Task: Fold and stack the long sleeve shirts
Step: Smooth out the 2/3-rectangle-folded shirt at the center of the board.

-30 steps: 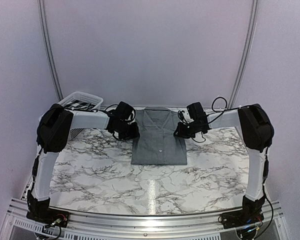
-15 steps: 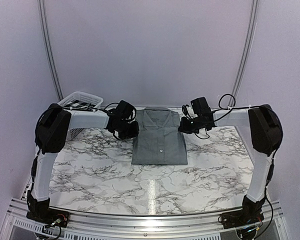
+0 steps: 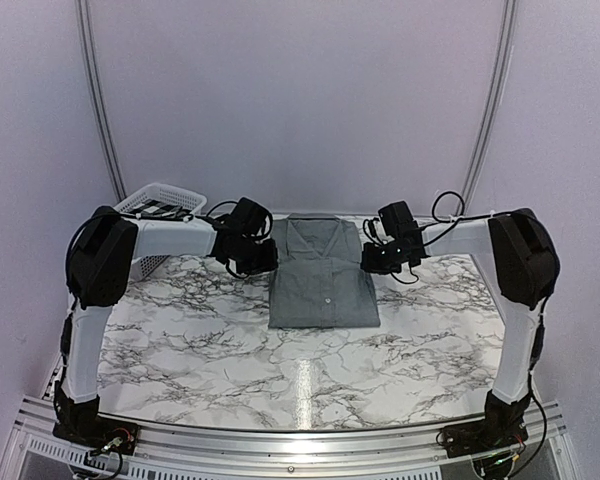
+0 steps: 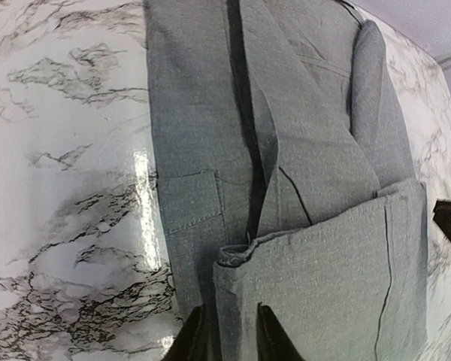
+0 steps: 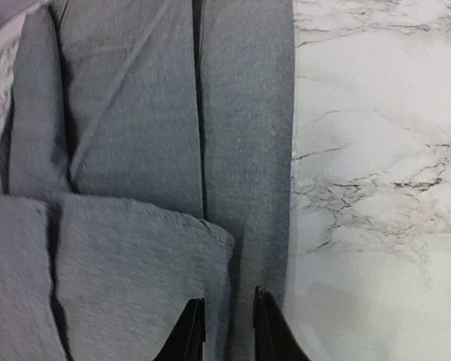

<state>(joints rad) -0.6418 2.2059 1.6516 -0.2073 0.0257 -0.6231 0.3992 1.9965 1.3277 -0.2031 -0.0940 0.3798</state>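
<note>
Well, starting at the bottom of the overhead view, you have the marble table (image 3: 300,385), and at frame centre lies the grey shirt (image 3: 323,290), already folded into a rectangle with its collar toward the back. Your left gripper (image 4: 227,340) and right gripper (image 5: 227,331) flank its two side edges, likely to square or shift it evenly. Each shows a narrow gap with cloth in it, and you cannot tell whether it pinches. At upper left the white basket (image 3: 158,196) stands well apart.
</note>
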